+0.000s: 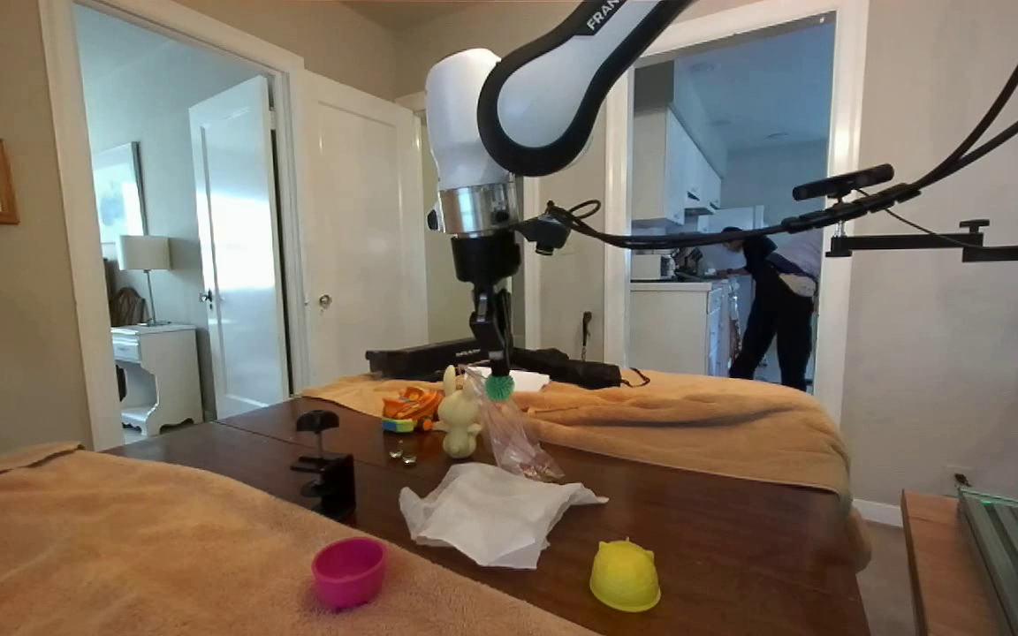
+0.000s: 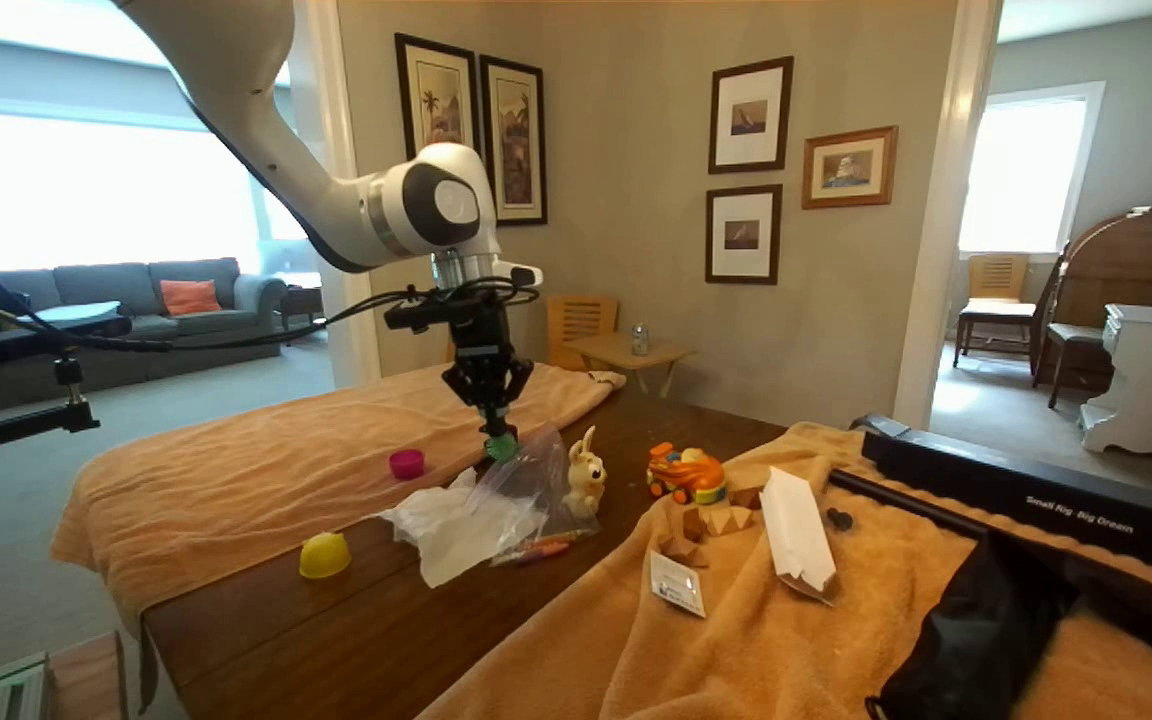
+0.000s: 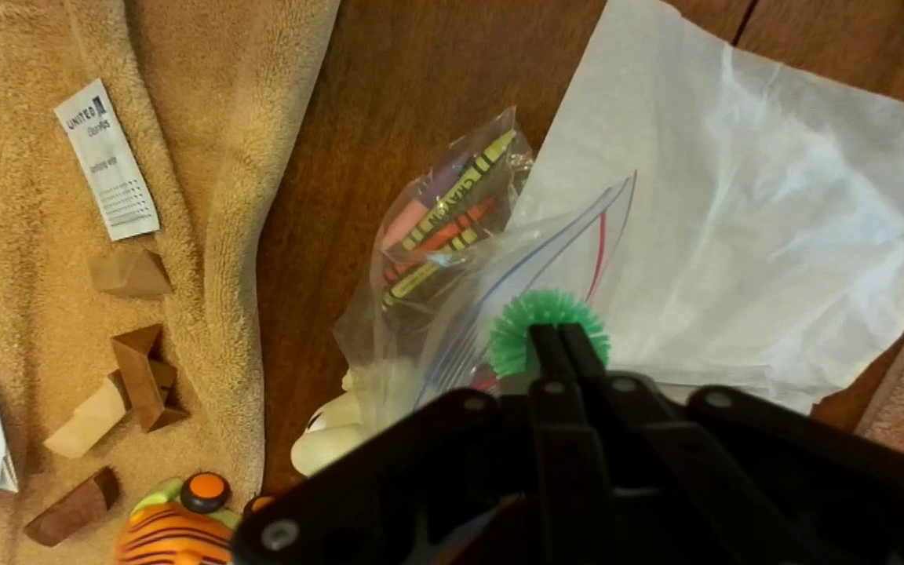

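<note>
The gripper [image 3: 559, 336] is pinched almost tight, a green bristly ball [image 3: 548, 308] caught at its end, above the table [image 1: 739, 539]. In an exterior view, a clear bag [image 1: 516, 442] is close by, though whether they touch is hard to judge; a toy rabbit [image 1: 459, 422] sits left, white paper [image 1: 496, 517] nearer.

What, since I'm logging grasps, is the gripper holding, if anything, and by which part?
The gripper holds the green spiky ball, pinched at its upper side, apparently by the spikes themselves.
</note>
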`<state>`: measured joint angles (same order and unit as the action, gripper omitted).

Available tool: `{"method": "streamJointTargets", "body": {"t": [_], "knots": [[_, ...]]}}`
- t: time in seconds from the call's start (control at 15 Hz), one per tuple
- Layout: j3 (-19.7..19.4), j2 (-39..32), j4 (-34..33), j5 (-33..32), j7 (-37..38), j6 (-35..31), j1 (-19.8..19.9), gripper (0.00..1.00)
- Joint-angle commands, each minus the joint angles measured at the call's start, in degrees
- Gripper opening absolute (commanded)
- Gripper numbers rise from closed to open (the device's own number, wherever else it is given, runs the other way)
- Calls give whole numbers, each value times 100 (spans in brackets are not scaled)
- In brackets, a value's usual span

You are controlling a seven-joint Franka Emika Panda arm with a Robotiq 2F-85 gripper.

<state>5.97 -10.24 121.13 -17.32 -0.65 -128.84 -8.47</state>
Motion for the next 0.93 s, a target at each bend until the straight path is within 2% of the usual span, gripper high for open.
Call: {"method": "streamJointTargets", "body": {"t": [0.0,0.4,0.87], "knots": [[55,-211,-201,32,10,-64,-48,1],[282,-624,-555,136,-205,-530,-199,1],[560,-1152,-1126,394,-446,-429,-413,1]]}}
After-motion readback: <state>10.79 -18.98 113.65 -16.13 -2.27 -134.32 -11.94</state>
